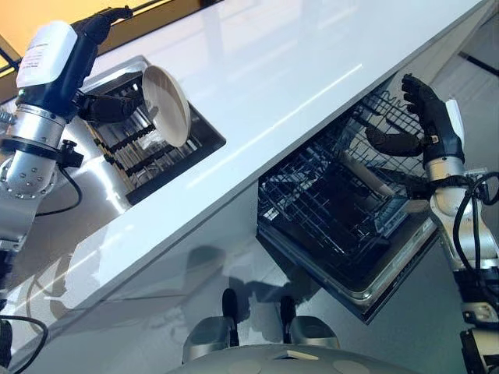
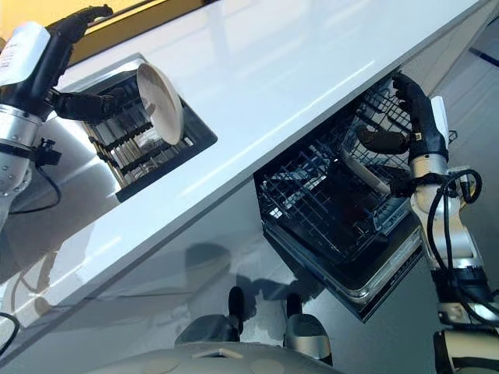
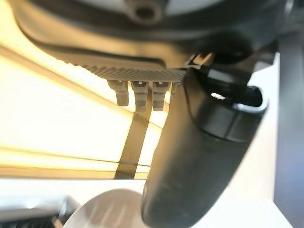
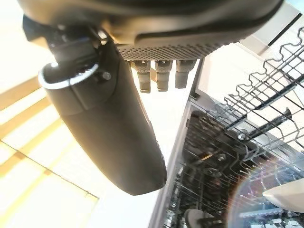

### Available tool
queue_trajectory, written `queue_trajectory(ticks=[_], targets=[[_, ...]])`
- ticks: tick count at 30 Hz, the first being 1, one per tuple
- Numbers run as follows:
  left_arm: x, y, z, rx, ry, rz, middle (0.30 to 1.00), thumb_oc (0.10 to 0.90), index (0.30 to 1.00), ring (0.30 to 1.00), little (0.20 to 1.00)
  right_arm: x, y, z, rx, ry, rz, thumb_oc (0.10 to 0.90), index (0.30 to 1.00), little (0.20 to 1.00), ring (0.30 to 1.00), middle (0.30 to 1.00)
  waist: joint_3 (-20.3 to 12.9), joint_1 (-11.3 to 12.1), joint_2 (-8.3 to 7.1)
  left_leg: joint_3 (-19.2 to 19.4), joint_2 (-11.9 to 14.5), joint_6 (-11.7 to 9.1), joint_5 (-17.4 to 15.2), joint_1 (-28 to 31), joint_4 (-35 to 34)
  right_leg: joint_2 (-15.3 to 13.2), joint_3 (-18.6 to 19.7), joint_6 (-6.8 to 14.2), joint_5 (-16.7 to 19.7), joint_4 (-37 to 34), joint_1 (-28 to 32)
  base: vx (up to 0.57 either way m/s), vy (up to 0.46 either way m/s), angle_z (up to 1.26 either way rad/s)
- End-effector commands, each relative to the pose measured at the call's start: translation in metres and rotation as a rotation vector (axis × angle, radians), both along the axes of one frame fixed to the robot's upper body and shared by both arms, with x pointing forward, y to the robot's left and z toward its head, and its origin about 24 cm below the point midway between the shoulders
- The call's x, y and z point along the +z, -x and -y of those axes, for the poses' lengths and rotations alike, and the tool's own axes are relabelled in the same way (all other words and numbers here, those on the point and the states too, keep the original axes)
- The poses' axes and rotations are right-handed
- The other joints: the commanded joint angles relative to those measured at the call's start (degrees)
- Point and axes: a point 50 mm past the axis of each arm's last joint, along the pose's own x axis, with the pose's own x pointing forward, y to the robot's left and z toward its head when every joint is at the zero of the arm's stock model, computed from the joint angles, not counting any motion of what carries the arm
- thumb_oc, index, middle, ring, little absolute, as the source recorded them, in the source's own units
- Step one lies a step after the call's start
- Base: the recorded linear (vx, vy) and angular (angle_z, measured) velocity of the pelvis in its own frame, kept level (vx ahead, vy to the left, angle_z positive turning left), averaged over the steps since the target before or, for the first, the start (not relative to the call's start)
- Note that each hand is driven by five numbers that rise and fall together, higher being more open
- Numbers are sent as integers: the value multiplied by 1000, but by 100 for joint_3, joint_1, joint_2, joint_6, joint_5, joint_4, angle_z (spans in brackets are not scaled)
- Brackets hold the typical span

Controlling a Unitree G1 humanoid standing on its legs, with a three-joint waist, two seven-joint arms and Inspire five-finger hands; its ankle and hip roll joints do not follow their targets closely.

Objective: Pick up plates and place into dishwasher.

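A white plate (image 1: 166, 104) stands on edge in the dark dish rack (image 1: 129, 152) set in the sink at the left. My left hand (image 1: 70, 58) is just beside it, fingers straight and pointing up, with the thumb (image 1: 105, 107) reaching to the plate's back. The plate's rim (image 3: 104, 209) shows past the thumb in the left wrist view. My right hand (image 1: 433, 128) is open above the pulled-out dishwasher rack (image 1: 327, 210), holding nothing. A white dish (image 4: 289, 194) lies in that rack.
A long glossy white counter (image 1: 296, 70) runs between the sink and the dishwasher. The dishwasher door (image 1: 390, 292) hangs open below the counter's edge, with the wire rack slid out over it. Tiled floor lies to the right.
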Motion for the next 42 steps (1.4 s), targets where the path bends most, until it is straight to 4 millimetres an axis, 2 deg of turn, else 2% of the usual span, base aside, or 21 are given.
queue_trajectory(ticks=[1,6,7,14,21,26,35,36,37,38,42], targets=[[37,-4,-11,107,-99,103,900,800,900,900,900,42,12,-1,80,39,207,800,900,900,900,900,-968,-213,142,174,-439,211,-783,291,13,301,-54,251,-147,235,-188,-8,80,-15],[47,-9,-15,205,-233,91,900,800,900,900,900,38,14,-13,186,3,182,800,900,900,900,900,-984,-320,201,269,-460,251,-800,288,13,296,43,281,-119,279,-260,7,84,-13],[47,-11,-19,262,-325,63,900,800,900,900,900,37,14,-21,247,-24,178,800,900,900,900,900,-989,-401,247,310,-473,270,-806,284,13,296,103,296,-96,287,-290,24,76,-13],[42,-25,-30,411,-564,-87,900,800,900,900,900,37,18,-36,342,-50,189,800,900,900,900,900,-1001,-541,342,437,-505,335,-836,247,13,304,317,363,-29,359,-445,37,79,-21],[30,-35,-34,466,-644,-200,900,800,900,900,900,45,20,-39,357,-36,223,800,900,900,900,900,-992,-632,364,498,-527,379,-855,222,13,309,471,412,8,438,-557,44,57,-13],[17,-40,-44,547,-708,-380,900,800,900,900,900,47,22,-38,357,-34,237,800,900,900,900,900,-977,-678,378,507,-550,418,-875,199,13,308,561,448,41,513,-656,34,43,-10],[8,-49,-46,625,-771,-567,900,800,900,900,900,50,20,-42,371,-32,233,800,900,900,900,900,-939,-722,383,537,-554,442,-881,177,13,306,616,478,74,574,-736,3,17,-8],[7,-49,-47,641,-793,-586,846,737,846,846,837,51,20,-43,376,-32,229,800,900,900,900,900,-936,-733,385,539,-553,443,-881,176,13,309,621,475,73,573,-739,0,0,0],[6,-51,-47,645,-837,-591,434,256,434,434,356,51,19,-43,378,-29,229,800,900,900,900,900,-939,-743,388,544,-552,442,-885,173,13,308,620,479,81,569,-743,0,0,0],[6,-51,-46,645,-850,-591,309,111,309,309,211,51,19,-43,379,-30,229,800,900,900,900,900,-939,-744,385,546,-552,441,-887,174,13,307,618,481,85,571,-745,0,0,0],[7,-53,-44,669,-988,-586,300,100,300,300,200,53,19,-44,384,-36,234,800,900,900,900,900,-945,-743,374,553,-550,438,-892,169,13,315,607,479,82,561,-749,-3,-4,-1]])
